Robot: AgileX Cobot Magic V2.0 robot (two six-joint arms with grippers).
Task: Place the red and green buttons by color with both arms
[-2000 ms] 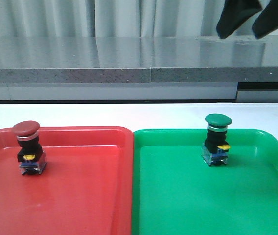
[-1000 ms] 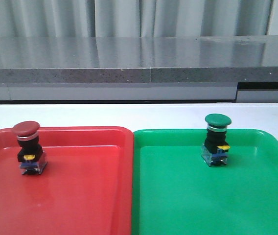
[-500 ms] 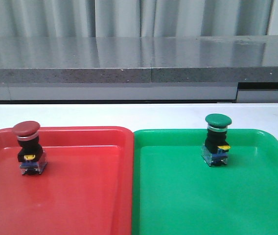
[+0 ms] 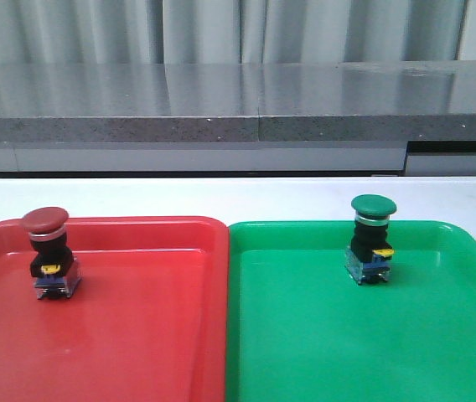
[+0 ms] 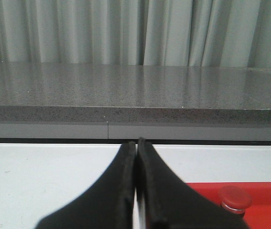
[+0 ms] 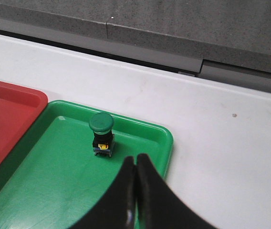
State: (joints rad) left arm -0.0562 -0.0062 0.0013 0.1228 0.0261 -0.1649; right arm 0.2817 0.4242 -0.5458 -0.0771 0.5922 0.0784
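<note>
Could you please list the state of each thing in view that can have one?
Red button: upright in the red tray, free of any grip.
Green button: upright in the green tray, free of any grip.
Left end effector: shut, empty.
Right end effector: shut, empty, apart from the green button.
</note>
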